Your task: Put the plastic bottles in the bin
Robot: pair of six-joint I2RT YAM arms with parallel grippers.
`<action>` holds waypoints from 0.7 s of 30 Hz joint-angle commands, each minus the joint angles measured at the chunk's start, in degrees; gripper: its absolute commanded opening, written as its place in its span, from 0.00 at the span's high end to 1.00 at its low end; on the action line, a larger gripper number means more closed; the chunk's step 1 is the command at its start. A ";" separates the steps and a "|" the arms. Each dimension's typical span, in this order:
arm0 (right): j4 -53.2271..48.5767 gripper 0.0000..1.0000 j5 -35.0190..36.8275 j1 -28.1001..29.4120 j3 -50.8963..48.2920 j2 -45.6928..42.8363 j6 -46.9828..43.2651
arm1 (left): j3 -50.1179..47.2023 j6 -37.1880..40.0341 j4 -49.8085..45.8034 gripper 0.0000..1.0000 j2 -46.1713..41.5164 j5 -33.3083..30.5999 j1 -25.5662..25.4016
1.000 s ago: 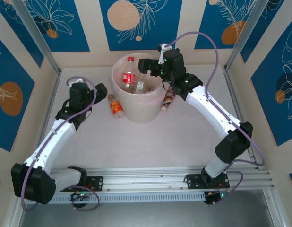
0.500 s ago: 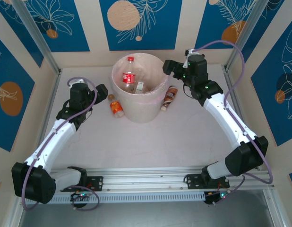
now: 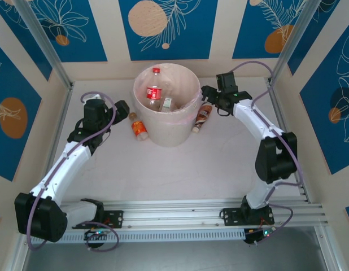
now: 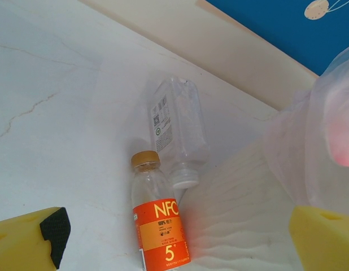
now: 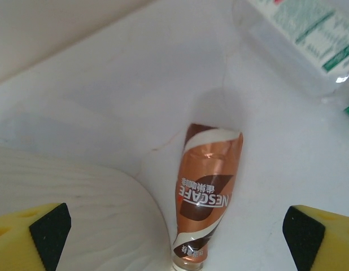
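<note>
- The right fingers stand wide apart with nothing between the pads. In the wrist view they frame a brown-labelled coffee bottle lying on the counter.
- That bottle's long axis runs away from the wrist camera, cap end nearest the lens and base farthest. It lies crosswise to the line along which the fingers close.
- Judgement: the fingers are squared to the bottle for a grasp across its body, and what remains is the descent. One finger comes down next to the bin wall, where room is tight.
- The bottle lies just beside the foot of the bin, on the bin's right side. Contact with the wall cannot be confirmed.
- A clear bottle with a green-and-white label lies beyond the brown one, well clear of the fingers.
- The left fingers are also spread wide and empty, poised over the counter on the bin's left side.
- Ahead of them lies an orange-labelled bottle, its tan cap pointing away from the wrist camera. A clear bottle lies past it, its white cap end next to the tan cap.
- The bin stands at the far middle of the counter, between the two arms, with several bottles already inside.
- Judgement: the right arm is nearer the brown bottle and is the one set to take it. The left arm is nearer the orange and clear pair.
</note>
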 commanded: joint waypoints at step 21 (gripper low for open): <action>-18.47 0.04 9.27 3.59 27.83 29.68 4.13 | -0.93 -0.94 0.34 0.00 -0.21 1.16 1.84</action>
